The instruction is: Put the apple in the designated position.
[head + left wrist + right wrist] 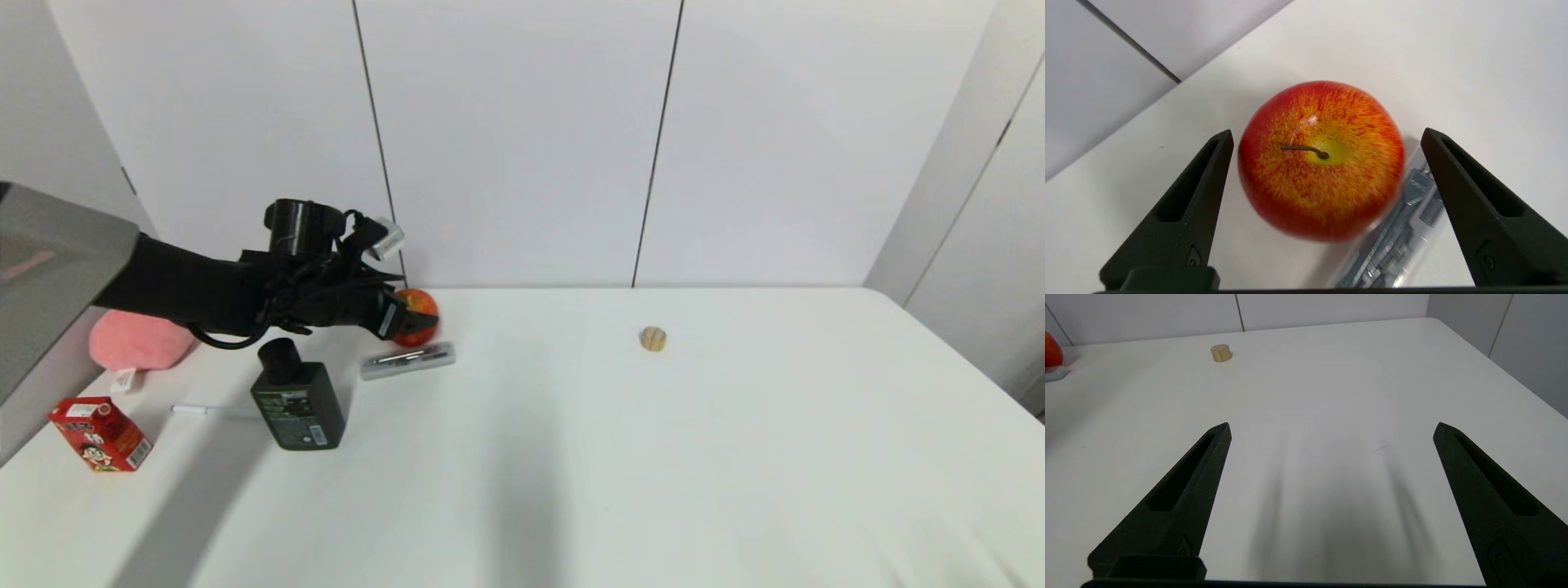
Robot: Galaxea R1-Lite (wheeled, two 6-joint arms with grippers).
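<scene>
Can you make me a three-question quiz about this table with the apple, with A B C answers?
1. Where is the apple?
A. between the left hand's fingers
B. on the red carton
C. beside the wooden bead

2. What colour is the plush toy?
A. blue
B. pink
C. green

3. How is the right hand?
A. shut on the bead
B. holding a pen
C. open, holding nothing

Answers: 1 A, the left wrist view shows a black finger on each side of the apple, not yet touching. 2 B, it shows pink behind the arm. 3 C, its fingers are spread over bare table.
</scene>
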